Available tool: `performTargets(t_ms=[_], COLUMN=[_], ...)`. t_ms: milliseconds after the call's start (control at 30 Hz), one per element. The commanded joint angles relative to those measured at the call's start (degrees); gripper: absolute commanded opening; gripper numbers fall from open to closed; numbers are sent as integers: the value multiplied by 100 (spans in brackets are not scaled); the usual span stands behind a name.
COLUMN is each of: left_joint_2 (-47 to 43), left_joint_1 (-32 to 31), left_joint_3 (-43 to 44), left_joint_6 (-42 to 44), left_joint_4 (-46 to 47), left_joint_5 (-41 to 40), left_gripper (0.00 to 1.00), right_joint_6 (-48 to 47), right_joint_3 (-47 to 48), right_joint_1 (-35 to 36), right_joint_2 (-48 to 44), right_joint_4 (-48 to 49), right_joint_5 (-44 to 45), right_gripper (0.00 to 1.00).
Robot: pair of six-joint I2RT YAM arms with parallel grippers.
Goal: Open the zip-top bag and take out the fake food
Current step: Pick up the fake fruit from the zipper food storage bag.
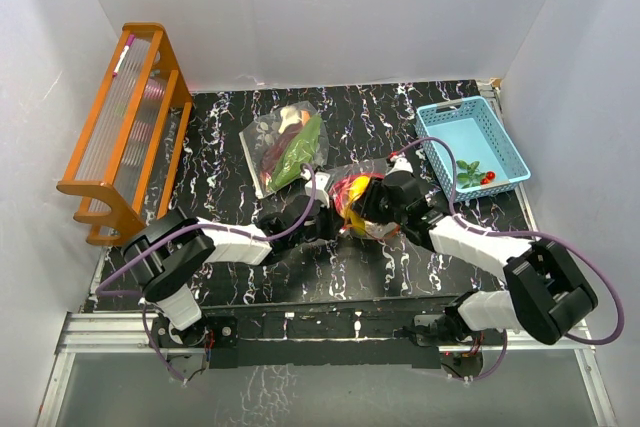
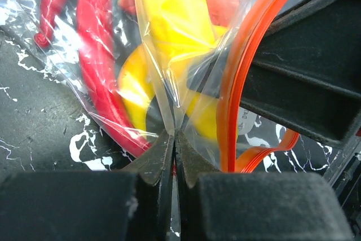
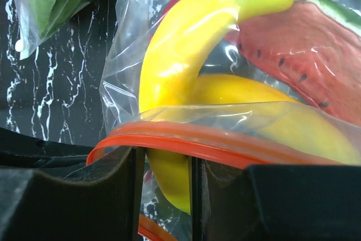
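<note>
Mid-frame: left pincer (image 2: 175,139) clamped on clear plastic zip-top bag (image 1: 352,197); right pincer (image 3: 167,162) at its orange zip strip (image 3: 225,142), gripping a toy banana. Yellow plastic toy banana (image 3: 180,43) and red plastic chilli (image 2: 98,60) inside it; removal begun, I'd say.

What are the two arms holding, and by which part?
The zip-top bag: left gripper pinches its clear film, right gripper grips a yellow toy banana in the bag's mouth.
</note>
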Motion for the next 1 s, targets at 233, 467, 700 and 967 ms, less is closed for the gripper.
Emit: performTargets(t_ms=[233,467,700,967], left_joint_2=[110,277,514,391], left_joint_1=[-40,-39,-37,-6], left_joint_3=[126,53,17,61], left_joint_6=[71,236,199,169], left_joint_4=[210,171,291,85], left_joint_5=[37,-305,-331,-653], left_gripper=[0,0,0,0], right_joint_6=[703,137,-159,-620], right_joint_3=[577,597,922,1243], right_joint_1=[-268,-600,-997,-1477], right_joint_2=[-614,-853,-1003,-992], right_joint_4=[-1232,-1575,-1976,-2188], right_joint_5=[-280,-204,-825,-2590], right_gripper=[8,8,8,8])
